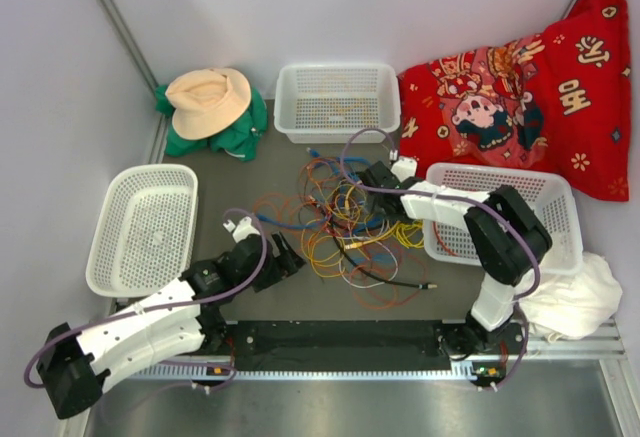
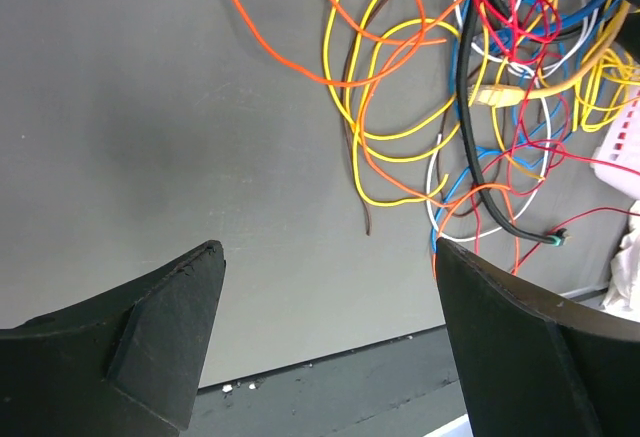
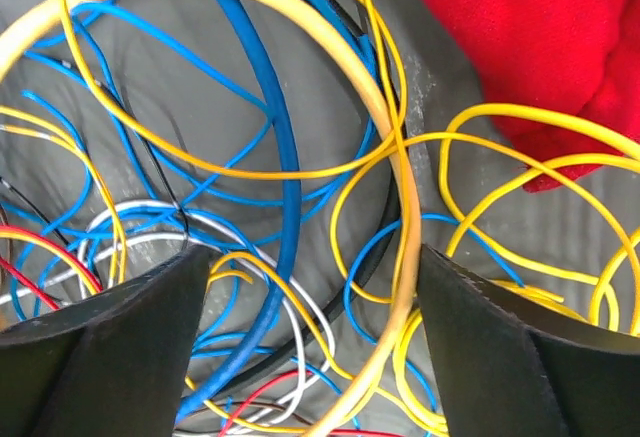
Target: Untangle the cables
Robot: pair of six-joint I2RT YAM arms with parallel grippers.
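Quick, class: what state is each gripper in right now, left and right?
Left gripper: open, holding nothing.
Right gripper: open over the cables, gripping none.

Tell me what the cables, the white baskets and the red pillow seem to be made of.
The cables: thin cords in smooth, slightly glossy sheaths, probably plastic; they bend in loose loops. The white baskets: likely rigid moulded plastic, with regular perforated walls. The red pillow: matte fabric with printed figures; it creases softly.
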